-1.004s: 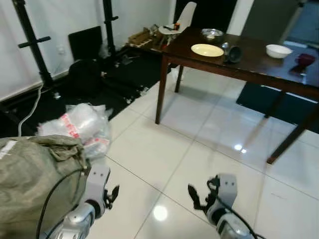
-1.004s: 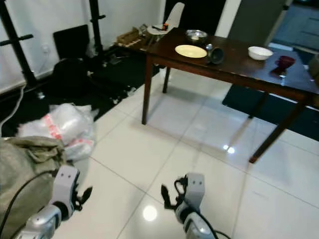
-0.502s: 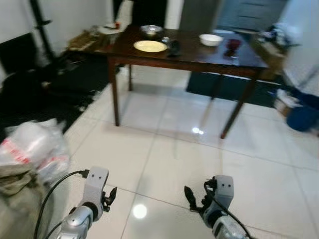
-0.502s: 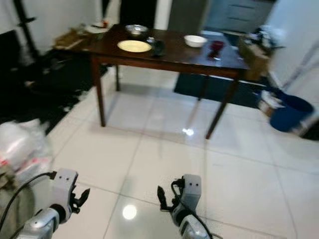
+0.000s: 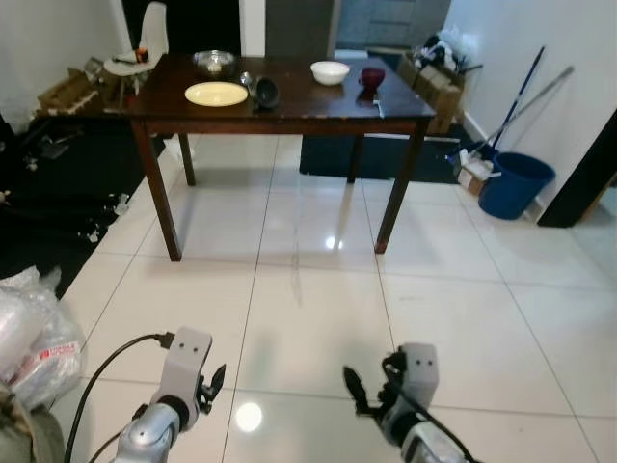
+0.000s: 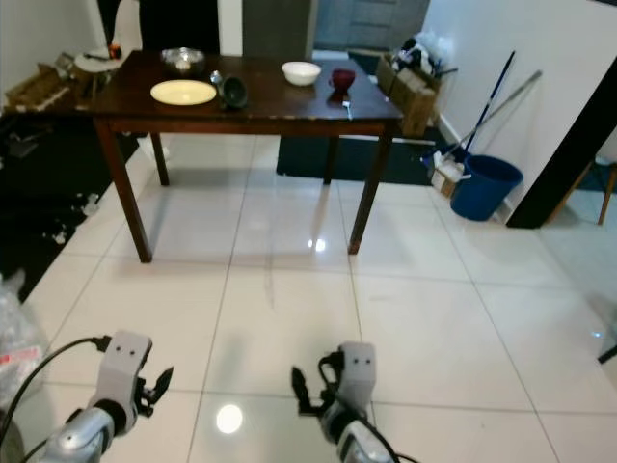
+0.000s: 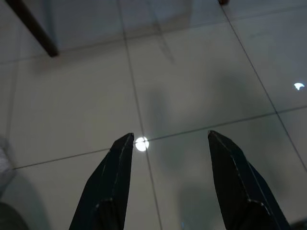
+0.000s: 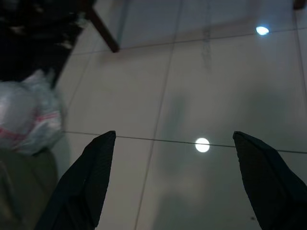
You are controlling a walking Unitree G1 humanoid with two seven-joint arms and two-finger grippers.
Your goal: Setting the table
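Note:
A dark wooden table (image 5: 289, 108) stands straight ahead across the white tiled floor. On it are a pale yellow plate (image 5: 215, 94), a metal bowl (image 5: 213, 63), a dark cup (image 5: 265, 93) lying on its side, a white bowl (image 5: 330, 71) and a dark red cup (image 5: 372, 77). Both arms hang low, far short of the table. My left gripper (image 5: 214, 381) is open over bare tile, its fingers (image 7: 112, 182) holding nothing. My right gripper (image 5: 371, 386) is open wide as well, with only floor between its fingers (image 8: 88, 182).
A blue bucket (image 5: 516, 183) and leaning mop handles (image 5: 525, 82) stand at the right wall, with cardboard boxes (image 5: 434, 77) behind them. A dark rug (image 5: 333, 154) lies under the table's far side. A white plastic bag (image 5: 29, 338) sits at my left, and black clutter (image 5: 48, 183) lies beyond it.
The whole view has swung right, so the table now stands straight ahead and the grey sack has mostly left the picture. Both grippers stay low and open.

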